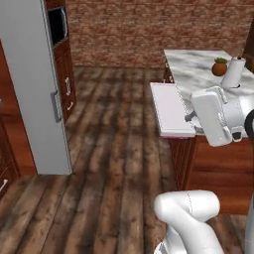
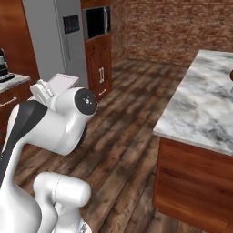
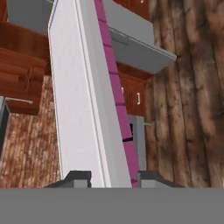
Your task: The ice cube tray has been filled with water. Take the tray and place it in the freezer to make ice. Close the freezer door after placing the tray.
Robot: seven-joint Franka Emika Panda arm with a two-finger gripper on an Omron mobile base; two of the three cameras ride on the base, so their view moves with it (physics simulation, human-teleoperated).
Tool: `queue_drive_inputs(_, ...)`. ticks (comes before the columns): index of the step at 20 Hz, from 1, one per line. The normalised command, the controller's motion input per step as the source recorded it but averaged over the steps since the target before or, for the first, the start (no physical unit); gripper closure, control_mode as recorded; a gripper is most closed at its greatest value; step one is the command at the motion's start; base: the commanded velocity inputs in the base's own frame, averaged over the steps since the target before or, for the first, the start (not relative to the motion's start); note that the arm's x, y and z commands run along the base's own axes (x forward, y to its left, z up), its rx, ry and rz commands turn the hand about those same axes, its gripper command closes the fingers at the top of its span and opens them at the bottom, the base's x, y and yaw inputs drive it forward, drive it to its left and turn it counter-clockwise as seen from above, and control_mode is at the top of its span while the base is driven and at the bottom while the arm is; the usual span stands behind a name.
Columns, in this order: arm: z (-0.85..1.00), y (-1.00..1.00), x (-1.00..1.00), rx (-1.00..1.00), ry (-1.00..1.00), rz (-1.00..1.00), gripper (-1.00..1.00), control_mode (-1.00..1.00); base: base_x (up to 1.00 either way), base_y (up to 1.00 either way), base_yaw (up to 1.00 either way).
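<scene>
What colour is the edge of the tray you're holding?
Pink-magenta along the ice cube tray edge; its face is pale white. Hand view shows it best.

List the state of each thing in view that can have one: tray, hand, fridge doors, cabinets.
ice cube tray: held level in the air, clear of the island, gripped at one end.
hand: shut on the tray, a finger on each side.
freezer door: open.
fridge door with dark panel: closed.
lower cabinet doors: closed.
paper towel roll: upright on the island counter.
</scene>
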Motion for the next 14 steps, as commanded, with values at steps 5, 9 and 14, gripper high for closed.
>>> queue_drive_inputs(5, 0.00, 0.00, 0.00, 0.00, 0.00, 0.00, 1.00, 1.00, 0.57, 0.60, -0.47)
queue_drive_inputs(9, 0.00, 0.00, 0.00, 0.00, 0.00, 0.00, 1.00, 1.00, 0.81, 0.72, -0.35)
queue_drive_inputs(14, 0.00, 0.00, 0.00, 0.00, 0.00, 0.00, 1.00, 1.00, 0.87, 0.41, -0.15)
